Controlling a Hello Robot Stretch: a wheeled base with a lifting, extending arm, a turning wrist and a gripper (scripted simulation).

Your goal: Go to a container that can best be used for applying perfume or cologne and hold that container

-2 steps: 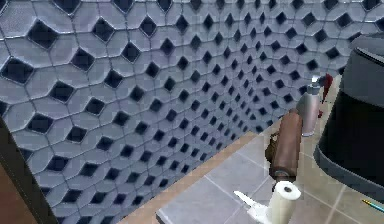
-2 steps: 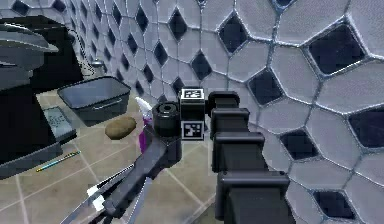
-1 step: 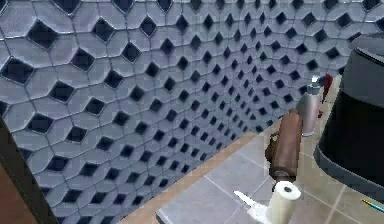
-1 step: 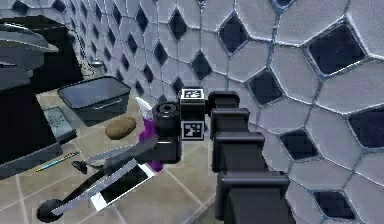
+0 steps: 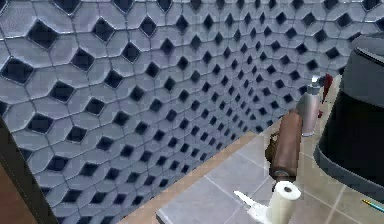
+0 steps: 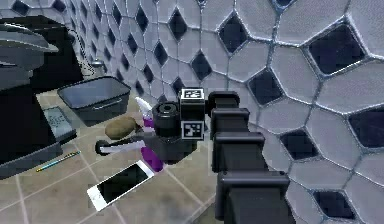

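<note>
— A hexagon-tiled wall (image 5: 120, 90) backs a tan tabletop (image 5: 335, 205). What's standing on it?

— A dark appliance (image 5: 355, 120), cut off at the edge. Beside it a grey bottle (image 5: 312, 102) stands upright, probably the sprayer.

— And the claw (image 6: 125, 143)?

— It's reached out low, likely for a grasp. A brown lump (image 6: 122, 126) and a purple thing (image 6: 152, 158) crowd it, so I can't tell whether it holds anything.

Arm (image 6: 240, 165) outstretched, jaws pointing left.
</note>
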